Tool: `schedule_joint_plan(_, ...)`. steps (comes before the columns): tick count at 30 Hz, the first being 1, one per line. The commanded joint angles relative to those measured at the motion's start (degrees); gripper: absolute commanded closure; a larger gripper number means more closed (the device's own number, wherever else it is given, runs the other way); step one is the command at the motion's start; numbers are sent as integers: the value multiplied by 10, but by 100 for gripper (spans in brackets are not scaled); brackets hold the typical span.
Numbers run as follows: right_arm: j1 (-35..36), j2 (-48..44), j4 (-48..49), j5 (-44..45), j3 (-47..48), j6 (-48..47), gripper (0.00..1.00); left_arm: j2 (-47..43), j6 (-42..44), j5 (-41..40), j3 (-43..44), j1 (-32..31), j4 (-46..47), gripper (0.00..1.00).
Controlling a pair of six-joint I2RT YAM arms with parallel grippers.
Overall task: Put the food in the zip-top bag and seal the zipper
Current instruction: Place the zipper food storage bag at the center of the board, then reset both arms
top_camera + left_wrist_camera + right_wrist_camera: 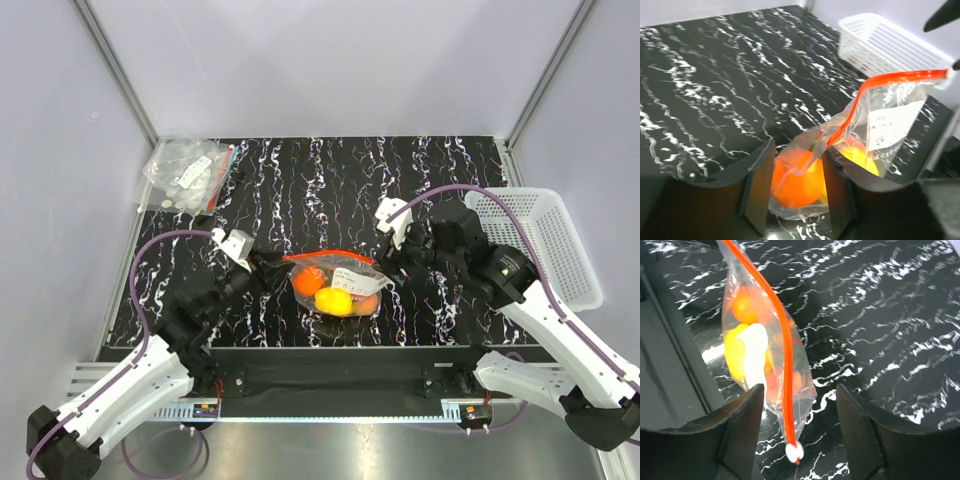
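The zip-top bag [340,285] lies mid-table with the food inside: an orange fruit [309,279], a yellow one [333,301] and others. Its red-orange zipper [330,256] runs along the top edge. My left gripper [272,265] is at the bag's left end. In the left wrist view it [796,155] is partly open at the bag [890,115], with an orange fruit [795,182] between the fingers. My right gripper [388,258] is at the bag's right end. In the right wrist view it [800,390] is open, and the zipper's [782,355] white tip [794,452] hangs free between the fingers.
A white plastic basket [545,240] stands at the right edge of the table and also shows in the left wrist view [890,40]. A clear bag of small white items [190,172] lies at the back left corner. Grey walls close in the back and sides.
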Motion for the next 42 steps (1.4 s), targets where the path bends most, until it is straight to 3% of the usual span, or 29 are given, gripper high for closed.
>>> schedule_joint_plan(1, -3, -17, 40, 53, -10, 40, 32, 13, 18, -59, 52, -2, -10, 52)
schedule_joint_plan(5, -2, -18, 62, 55, -10, 58, 20, 57, 29, -71, 117, 0, -57, 44)
schedule_joint_plan(6, -3, -17, 75, 58, -10, 62, 15, 65, 30, -71, 124, 0, -60, 36)
schedule_joint_plan(9, -3, -5, 107, 131, 2, 129, 1, 58, 16, -108, 141, 4, -70, 27)
schedule_joint_plan(11, -6, 11, 103, 224, 23, 204, 0, 55, -17, -156, 158, 30, -101, 8)
schedule_joint_plan(13, -7, 40, 75, 277, 65, 253, 0, 61, -63, -133, 199, 84, -134, 4)
schedule_joint_plan(16, -7, 69, 30, 358, 117, 338, 0, 85, -131, -114, 282, 140, -248, 1)
schedule_joint_plan(20, -6, 46, 12, 400, 126, 422, 0, 93, -118, -100, 358, 147, -378, 1)
schedule_joint_plan(26, -7, -154, 74, 403, 11, 451, 0, 7, -63, -143, 360, 147, -452, 1)
schedule_joint_plan(35, -7, -344, 44, 399, -91, 447, 0, -165, 3, -175, 226, 147, -422, 1)
schedule_joint_plan(42, -7, -384, -19, 454, -121, 449, 0, -153, 25, -123, 206, 147, -401, 1)
